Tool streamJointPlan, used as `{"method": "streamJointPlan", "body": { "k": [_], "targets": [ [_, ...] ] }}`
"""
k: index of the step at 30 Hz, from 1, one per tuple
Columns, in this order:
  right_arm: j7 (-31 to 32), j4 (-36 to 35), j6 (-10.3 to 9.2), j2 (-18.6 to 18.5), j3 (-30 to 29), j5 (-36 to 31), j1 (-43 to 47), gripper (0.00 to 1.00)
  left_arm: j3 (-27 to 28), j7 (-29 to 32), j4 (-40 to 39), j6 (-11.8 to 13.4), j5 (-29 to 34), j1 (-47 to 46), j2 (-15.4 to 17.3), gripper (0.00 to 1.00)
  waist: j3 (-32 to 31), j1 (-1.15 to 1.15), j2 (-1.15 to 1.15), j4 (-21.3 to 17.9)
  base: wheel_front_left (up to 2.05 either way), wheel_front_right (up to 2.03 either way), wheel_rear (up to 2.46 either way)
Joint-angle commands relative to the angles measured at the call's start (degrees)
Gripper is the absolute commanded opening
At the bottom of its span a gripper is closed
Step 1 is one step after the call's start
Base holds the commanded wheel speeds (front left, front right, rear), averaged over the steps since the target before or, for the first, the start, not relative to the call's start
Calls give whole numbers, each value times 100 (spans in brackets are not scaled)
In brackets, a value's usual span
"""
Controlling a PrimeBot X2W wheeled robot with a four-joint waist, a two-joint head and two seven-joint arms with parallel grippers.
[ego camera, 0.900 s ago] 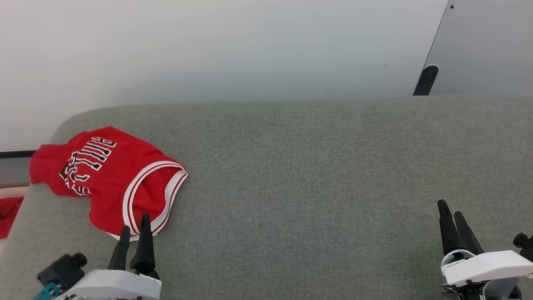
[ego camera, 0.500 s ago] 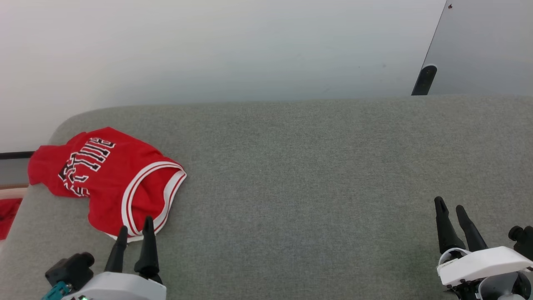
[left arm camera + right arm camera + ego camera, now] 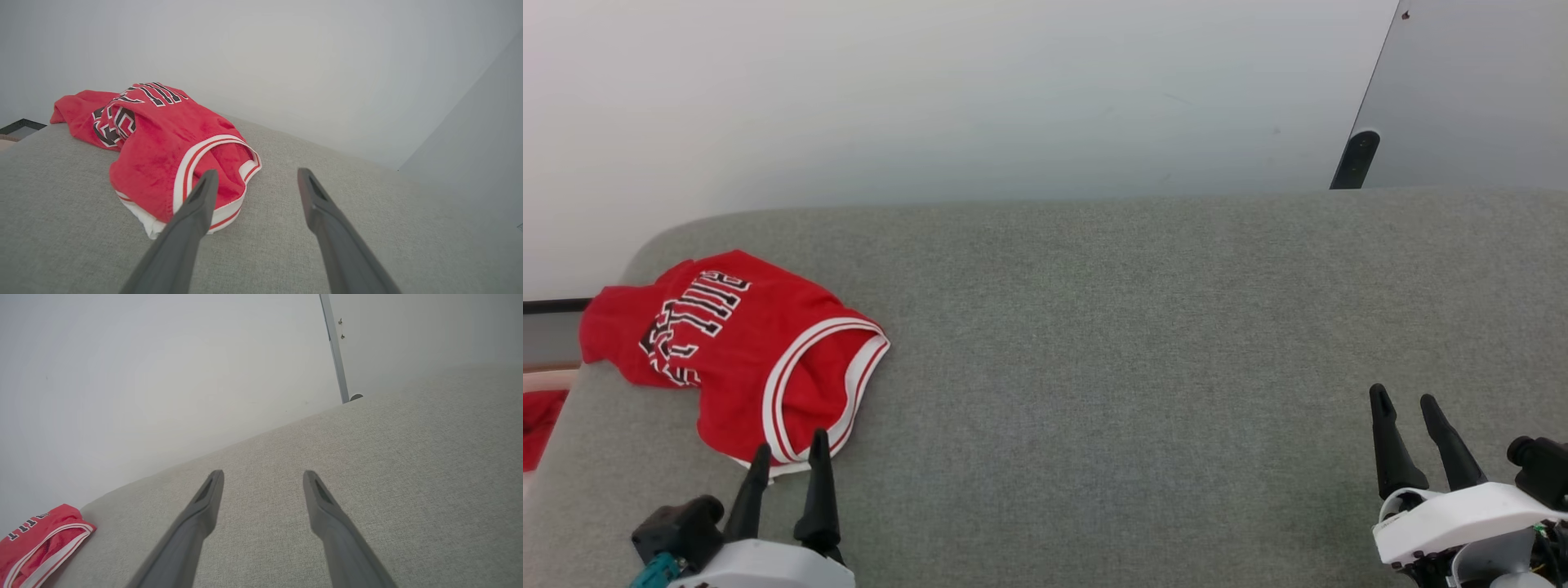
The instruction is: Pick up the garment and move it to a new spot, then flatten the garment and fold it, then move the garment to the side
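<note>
Grey woven fabric covers the table (image 3: 1111, 343), which spreads across the whole lower part of the head view and has a rounded far-left corner. Behind it rises a plain pale wall (image 3: 915, 98). At the upper right, a grey panel (image 3: 1486, 90) leans against that wall, with a dark rounded piece (image 3: 1356, 159) at the foot of its edge, just past the table's far side.

The garment (image 3: 727, 343) lies crumpled at the left end of the table, near the rounded corner, with its left part reaching the table's left edge. It is red, with black, white-outlined lettering turned sideways across its top. An opening trimmed in white and red stripes faces the middle of the table. A strip of white cloth shows under its near hem.

The left claw (image 3: 791, 441) sits at the lower left, its two dark fingers apart and holding nothing. Its tips are right at the garment's near hem, and in the left wrist view one finger crosses in front of the striped opening. Whether it touches the cloth cannot be told. The right claw (image 3: 1403, 396) is at the lower right over bare fabric, fingers likewise apart and empty, well apart from the garment.

A red scrap (image 3: 539, 425) shows beyond the table's left edge.
</note>
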Motion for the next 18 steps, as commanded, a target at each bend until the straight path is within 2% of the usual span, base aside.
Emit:
{"method": "streamJointPlan", "body": {
  "k": [1, 18],
  "targets": [
    [-54, -55, -5, -33, 25, -155, -142, 100, -12, -50, -49, 13, 153, 8, 35, 100, -5, 0, 0, -1, 0, 0, 0],
    [-278, -56, -6, -56, -35, -1059, -114, 100, 50, -270, -124, -45, 894, 144, 45, 100, -55, 0, 0, -16, 0, 0, 0]
  ]
}}
